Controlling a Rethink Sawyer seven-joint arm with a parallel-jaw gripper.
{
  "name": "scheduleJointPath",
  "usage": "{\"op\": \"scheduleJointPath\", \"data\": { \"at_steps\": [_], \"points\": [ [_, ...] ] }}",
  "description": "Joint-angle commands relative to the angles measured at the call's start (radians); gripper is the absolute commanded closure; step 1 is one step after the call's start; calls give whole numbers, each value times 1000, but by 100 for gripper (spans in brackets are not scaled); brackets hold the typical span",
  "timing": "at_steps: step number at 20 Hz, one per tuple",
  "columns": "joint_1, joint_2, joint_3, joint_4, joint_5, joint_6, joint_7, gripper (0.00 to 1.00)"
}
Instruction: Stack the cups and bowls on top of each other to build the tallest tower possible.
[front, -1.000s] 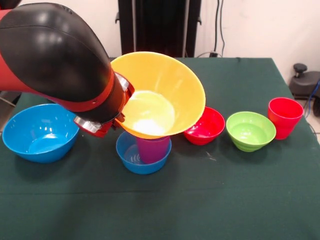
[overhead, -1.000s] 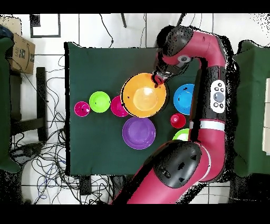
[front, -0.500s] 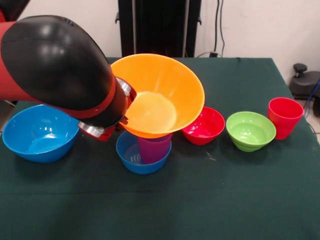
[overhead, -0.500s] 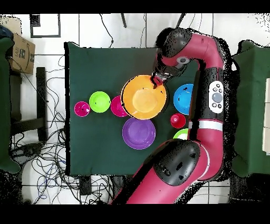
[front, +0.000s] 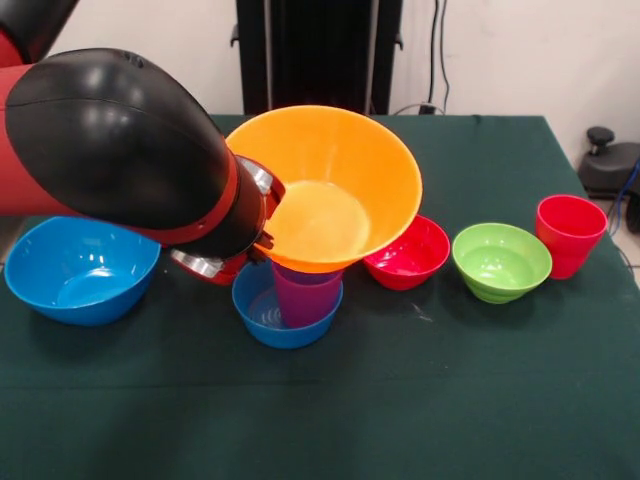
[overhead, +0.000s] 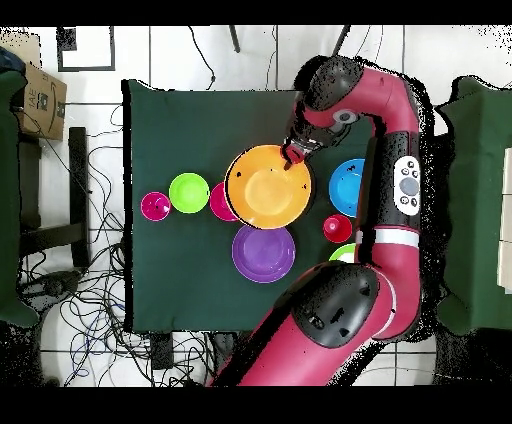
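The big red and black arm (front: 120, 150) fills the left side of the front view. Its gripper (front: 262, 240) sits at the 9 o'clock edge of the big yellow bowl (front: 330, 190) and looks shut on that rim, so the bowl seems to be held there, though the tips are mostly hidden.

The yellow bowl is the biggest thing and the one that matters now. It is tilted, with its open side leaning toward the camera. Its bottom is right on top of the purple cup (front: 305, 295), touching it or almost touching it; I cannot tell which. The cup stands up straight inside the small blue bowl (front: 262, 318) on the green surface (front: 420, 400). So from the gripper, the cup lies toward 4 o'clock and a little lower.

From above, the yellow bowl (overhead: 268, 186) hides the cup and the small bowl under it.

I think the bowl must be made level and sit in the middle of the cup before it is let go. If it stays tipped, it could slide off.

The big blue bowl (front: 80, 268) is at 9 o'clock from the stack. The red bowl (front: 412, 252), green bowl (front: 500, 262) and red cup (front: 568, 234) line up toward 3 o'clock.
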Motion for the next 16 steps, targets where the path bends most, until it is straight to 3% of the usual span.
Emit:
{"op": "scheduleJointPath", "data": {
  "at_steps": [1,16],
  "points": [
    [-8,28,7,51,21,41,-209,100],
    [-12,46,10,39,18,35,-223,100]
  ]
}}
